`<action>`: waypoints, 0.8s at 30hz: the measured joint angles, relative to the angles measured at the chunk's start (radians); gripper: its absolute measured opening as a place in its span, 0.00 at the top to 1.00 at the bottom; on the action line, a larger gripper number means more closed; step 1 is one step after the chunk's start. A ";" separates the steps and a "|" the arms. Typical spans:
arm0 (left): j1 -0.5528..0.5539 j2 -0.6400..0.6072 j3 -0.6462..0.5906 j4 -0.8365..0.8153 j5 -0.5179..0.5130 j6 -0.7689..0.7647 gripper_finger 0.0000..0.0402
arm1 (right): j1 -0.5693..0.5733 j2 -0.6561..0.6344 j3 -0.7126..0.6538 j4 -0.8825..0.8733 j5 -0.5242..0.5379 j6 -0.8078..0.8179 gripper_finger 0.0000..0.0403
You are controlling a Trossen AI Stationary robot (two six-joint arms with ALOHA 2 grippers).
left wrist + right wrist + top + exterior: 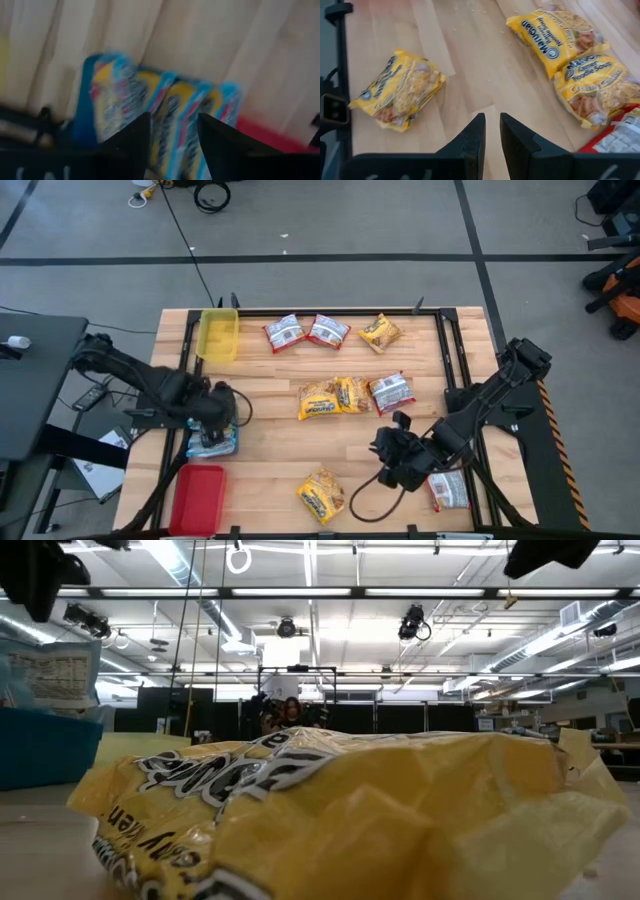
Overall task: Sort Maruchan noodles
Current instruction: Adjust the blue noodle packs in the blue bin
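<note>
High view: at the left edge of the table (270,470) the left gripper (222,420) hangs over a blue tray (212,448) that holds pale blue-white noodle packets (165,115). In the left wrist view its two dark fingers (131,142) stand apart with nothing between them, right above the packets, so it is released. Near the table's front left corner lies a red tray (198,498), and at the far left a yellow tray (219,334).

Along the far side lie two red-and-white packets (284,332) side by side, then a yellow packet (379,332) to their right. In the middle of the table two yellow packets (333,396) lie touching, with a red-and-white packet (391,392) just beside them on the right. A lone yellow packet (322,495) sits near the front edge; it fills the low view (340,815).

The right gripper (388,463) hovers over bare wood between that lone packet and a red-and-white packet (449,490) near the front right. In the right wrist view its fingers (472,142) stand a narrow gap apart, gripping nothing
</note>
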 joint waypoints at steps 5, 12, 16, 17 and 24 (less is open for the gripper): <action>-0.121 0.002 -0.131 0.210 -0.033 -0.100 0.66 | 0.053 0.001 0.000 0.000 0.020 0.013 0.84; -0.128 0.002 -0.305 0.165 -0.082 -0.239 0.75 | 0.087 0.002 0.000 -0.001 0.063 0.000 0.84; -0.136 0.002 -0.320 0.196 -0.093 -0.176 0.75 | 0.090 0.002 0.000 -0.003 0.058 0.029 0.84; -0.136 0.002 -0.320 0.213 -0.094 -0.150 0.75 | 0.094 0.002 0.000 -0.005 0.055 0.036 0.84; -0.145 0.002 -0.339 0.251 -0.104 -0.061 0.66 | 0.103 0.003 0.000 -0.027 0.081 0.044 0.84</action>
